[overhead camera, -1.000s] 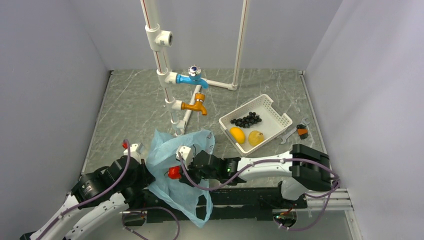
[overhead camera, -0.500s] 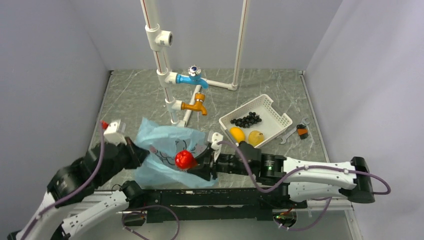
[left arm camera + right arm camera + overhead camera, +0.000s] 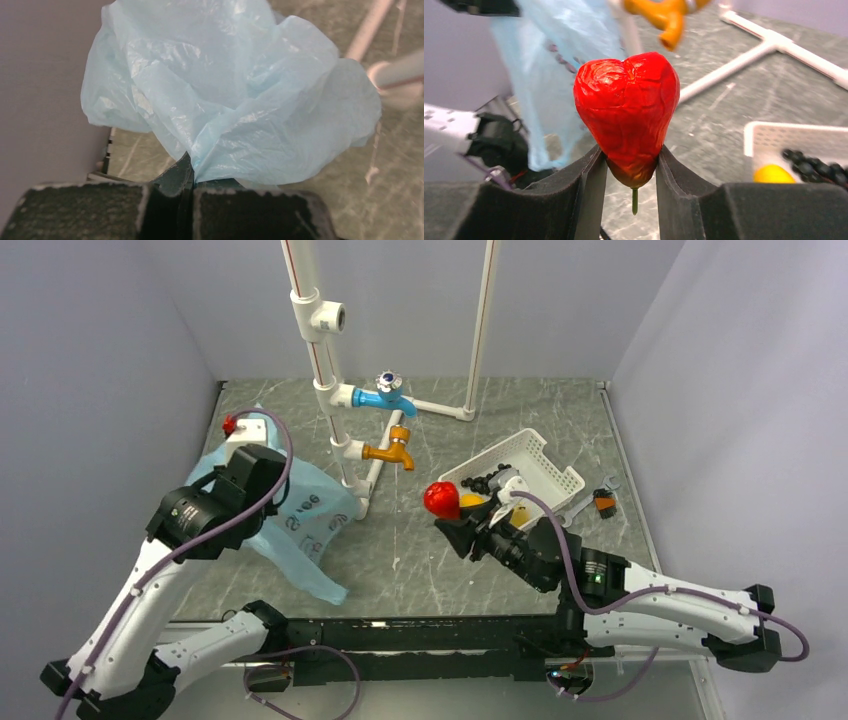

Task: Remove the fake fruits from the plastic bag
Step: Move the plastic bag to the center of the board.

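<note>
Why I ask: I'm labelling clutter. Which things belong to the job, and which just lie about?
Job: plastic bag, red fruit, orange-yellow fruit, grape bunch, white basket.
Lying about: blue tap, orange tap, wrench, white pipes.

A grey, white-veined stone-look table [image 3: 400, 562] fills the floor of the walled cell. A white pipe frame [image 3: 445, 409] stands near its middle and back, its foot pipes flat on the surface. A white slotted basket [image 3: 566, 478] sits to the right, with a wrench [image 3: 577, 508] just beside its right corner and a small orange-and-black item [image 3: 605, 504] at the wrench's far end. On the left, the low tip of a pale blue bag [image 3: 305, 525] seems to touch the table near the front edge.
</note>
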Controlling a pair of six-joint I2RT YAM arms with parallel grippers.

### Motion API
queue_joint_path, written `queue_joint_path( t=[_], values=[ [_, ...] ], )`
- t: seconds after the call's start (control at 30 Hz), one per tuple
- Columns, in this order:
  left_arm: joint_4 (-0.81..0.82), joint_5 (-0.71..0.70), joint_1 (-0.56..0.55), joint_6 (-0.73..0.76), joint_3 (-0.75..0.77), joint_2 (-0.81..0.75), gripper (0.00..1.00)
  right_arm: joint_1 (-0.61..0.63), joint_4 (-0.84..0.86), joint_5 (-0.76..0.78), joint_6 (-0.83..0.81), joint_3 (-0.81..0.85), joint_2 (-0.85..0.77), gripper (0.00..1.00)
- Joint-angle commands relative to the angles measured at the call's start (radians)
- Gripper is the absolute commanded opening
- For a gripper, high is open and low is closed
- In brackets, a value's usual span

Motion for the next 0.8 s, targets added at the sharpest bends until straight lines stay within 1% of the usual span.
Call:
queue_joint_path(
  t=[0.0, 0.13, 0.23, 0.33, 0.43, 0.5, 0.57, 0.6, 0.63, 0.7, 0.77],
  values=[
    [0.173, 0.0, 0.165, 0.229, -0.036, -0.009, 0.0, -0.075, -0.097, 0.121, 0.07, -0.029, -0.033, 0.0],
    [0.326, 0.039, 0.338, 0.303, -0.115, 0.011, 0.0, -0.181, -0.124, 0.09, 0.104, -0.046, 0.019, 0.0],
    [0.453, 0.036, 0.426, 0.32, -0.177, 0.02, 0.0, -0.28, -0.169, 0.084, 0.151, -0.017, 0.105, 0.0],
    [0.583, 0.067, 0.469, 0.341, -0.262, 0.014, 0.0, -0.365, -0.21, 0.072, 0.173, 0.028, 0.182, 0.0],
    [0.722, 0.065, 0.476, 0.365, -0.373, -0.021, 0.0, -0.469, -0.251, 0.033, 0.204, 0.069, 0.259, 0.0],
    [0.757, 0.081, 0.484, 0.367, -0.423, -0.044, 0.01, -0.539, -0.27, -0.011, 0.224, 0.085, 0.296, 0.0],
    [0.76, 0.102, 0.485, 0.367, -0.449, -0.057, 0.12, -0.602, -0.278, -0.049, 0.231, 0.089, 0.325, 0.0],
    [0.768, 0.103, 0.485, 0.363, -0.466, -0.066, 0.2, -0.629, -0.278, -0.066, 0.23, 0.089, 0.339, 0.0],
    [0.771, 0.105, 0.485, 0.353, -0.482, -0.069, 0.3, -0.657, -0.277, -0.083, 0.23, 0.088, 0.356, 0.0],
    [0.78, 0.147, 0.485, 0.36, -0.497, -0.064, 0.4, -0.715, -0.279, -0.127, 0.237, 0.088, 0.391, 0.0],
    [0.752, 0.146, 0.485, 0.35, -0.484, -0.047, 0.48, -0.757, -0.288, -0.18, 0.245, 0.094, 0.433, 0.0]
  ],
)
